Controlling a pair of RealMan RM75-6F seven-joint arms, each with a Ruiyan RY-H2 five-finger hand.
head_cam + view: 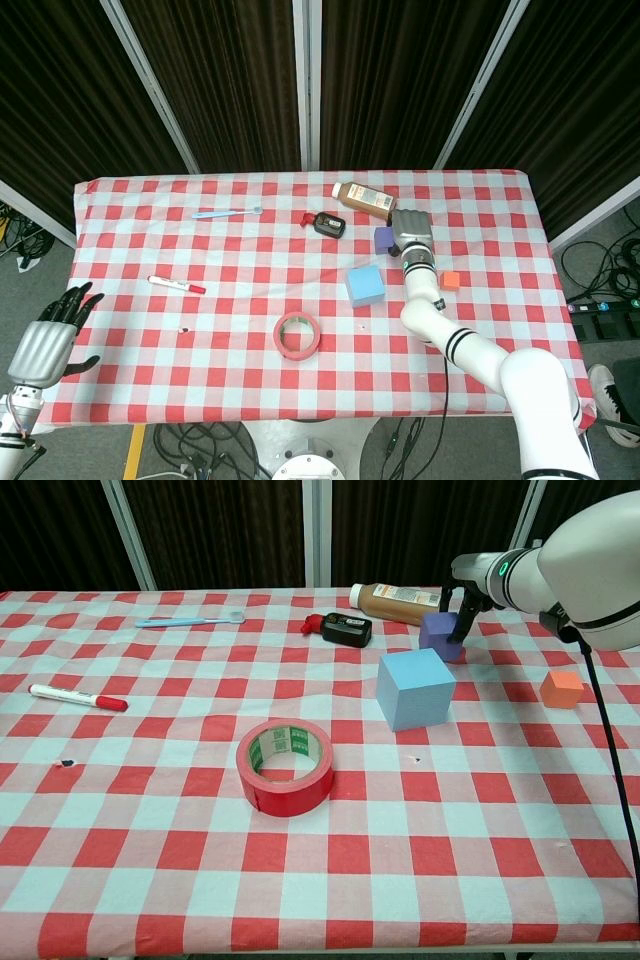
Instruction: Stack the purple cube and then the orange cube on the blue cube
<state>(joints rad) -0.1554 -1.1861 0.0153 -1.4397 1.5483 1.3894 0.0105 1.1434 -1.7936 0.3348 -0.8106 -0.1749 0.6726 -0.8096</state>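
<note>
The purple cube (382,238) (437,635) sits tilted at the back right, just behind the large blue cube (366,286) (415,688). My right hand (411,229) (466,602) grips the purple cube from its right side, fingers down along its face. To the right of the blue cube, the small orange cube (449,281) (562,688) lies alone on the checked cloth. My left hand (46,338) hangs off the table's near left corner with its fingers spread and nothing in it.
A brown bottle (362,198) (398,602) lies just behind the purple cube, with a black device (327,223) (346,629) to its left. A red tape roll (298,334) (286,765) lies mid-table, a marker (176,285) (77,696) at the left.
</note>
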